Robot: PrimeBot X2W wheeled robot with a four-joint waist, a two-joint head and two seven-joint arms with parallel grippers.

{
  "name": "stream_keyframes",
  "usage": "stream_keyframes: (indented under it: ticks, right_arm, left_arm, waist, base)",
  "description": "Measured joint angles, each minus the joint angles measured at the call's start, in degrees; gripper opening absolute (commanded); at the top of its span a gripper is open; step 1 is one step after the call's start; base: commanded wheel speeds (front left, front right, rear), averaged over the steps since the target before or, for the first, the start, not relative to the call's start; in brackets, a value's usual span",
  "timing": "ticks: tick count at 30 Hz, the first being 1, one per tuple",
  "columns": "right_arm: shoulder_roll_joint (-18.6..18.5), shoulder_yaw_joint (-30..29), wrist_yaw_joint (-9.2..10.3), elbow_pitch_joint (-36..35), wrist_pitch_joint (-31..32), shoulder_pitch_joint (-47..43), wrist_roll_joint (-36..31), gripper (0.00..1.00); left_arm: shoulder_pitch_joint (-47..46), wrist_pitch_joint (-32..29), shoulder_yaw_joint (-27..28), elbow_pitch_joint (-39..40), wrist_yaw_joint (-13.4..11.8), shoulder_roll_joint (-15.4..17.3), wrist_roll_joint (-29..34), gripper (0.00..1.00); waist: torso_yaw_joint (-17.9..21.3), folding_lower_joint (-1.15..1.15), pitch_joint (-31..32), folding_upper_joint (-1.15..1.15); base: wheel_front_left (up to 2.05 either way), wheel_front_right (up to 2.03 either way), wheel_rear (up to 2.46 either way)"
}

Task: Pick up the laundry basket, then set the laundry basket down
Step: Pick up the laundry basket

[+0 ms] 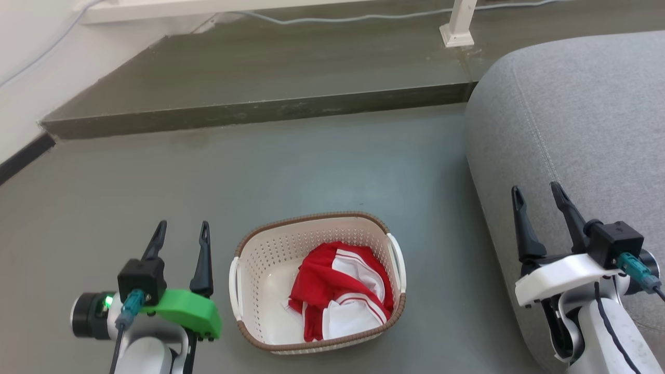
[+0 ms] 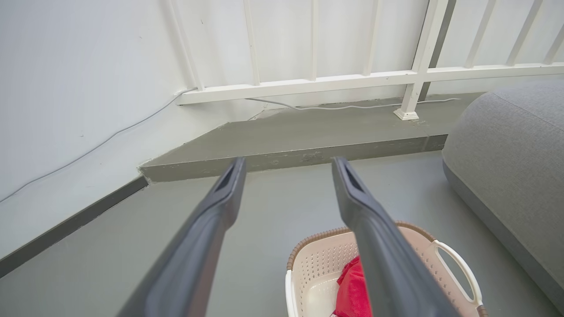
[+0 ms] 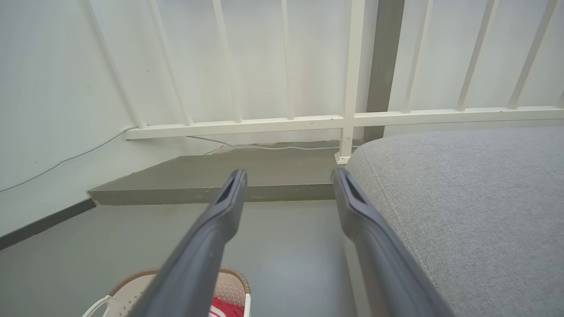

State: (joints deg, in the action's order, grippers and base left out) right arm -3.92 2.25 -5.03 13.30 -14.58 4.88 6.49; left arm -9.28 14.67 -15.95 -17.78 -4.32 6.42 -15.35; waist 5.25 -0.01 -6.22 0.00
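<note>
The laundry basket point(image 1: 270, 259) sits on the grey floor point(image 1: 337, 166), between the two arms. A red and white cloth point(image 1: 340, 291), maybe a shirt, lies inside it. The left pincer point(image 1: 183, 224) hangs just beside the basket's left side, fingers spread apart, holding nothing. The right pincer point(image 1: 535, 187) is over the grey sofa point(image 1: 571, 114), well apart from the basket, also spread and empty.
</note>
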Motion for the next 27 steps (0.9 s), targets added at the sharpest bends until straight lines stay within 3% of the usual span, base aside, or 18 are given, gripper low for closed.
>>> stream_keyframes:
  ticks: [27]
  right_arm:
    - [0.32, 1.01, -0.02, -0.08, 0.0, -1.96, 0.01, 1.0]
  left_arm:
    - [8.48, -0.01, 1.15, 7.9, -1.22, 0.16, 0.08, 1.0]
  waist:
    - [0.11, 0.0, 1.61, 0.0]
  base:
    - [0.0, 0.0, 0.0]
